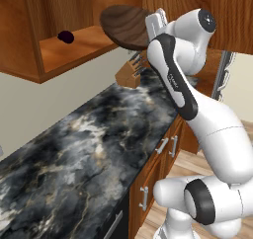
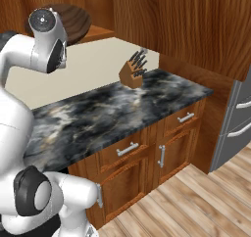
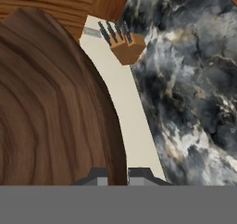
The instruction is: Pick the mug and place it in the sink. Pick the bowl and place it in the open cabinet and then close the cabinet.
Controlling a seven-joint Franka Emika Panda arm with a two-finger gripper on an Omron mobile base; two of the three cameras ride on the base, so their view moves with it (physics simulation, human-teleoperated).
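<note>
The wide dark-brown wooden bowl (image 1: 123, 24) hangs tilted at the right end of the open cabinet's shelf (image 1: 74, 49), partly over its edge. My gripper (image 1: 156, 22) is shut on the bowl's right rim. In the hand view the bowl (image 3: 51, 107) covers the left half, and its rim runs down between my gripper's (image 3: 118, 176) two fingertips (image 3: 98, 174). The bowl (image 2: 74, 19) also peeks out behind my arm in the right base view. The mug and the sink are out of view.
A small dark purple round object (image 1: 65, 36) lies on the shelf's left part. A wooden knife block (image 1: 129, 74) stands on the black marble counter (image 1: 94, 144) below, against the wall. Under-counter cabinets (image 2: 147, 157) line the front, with a steel fridge (image 2: 240, 118) at right.
</note>
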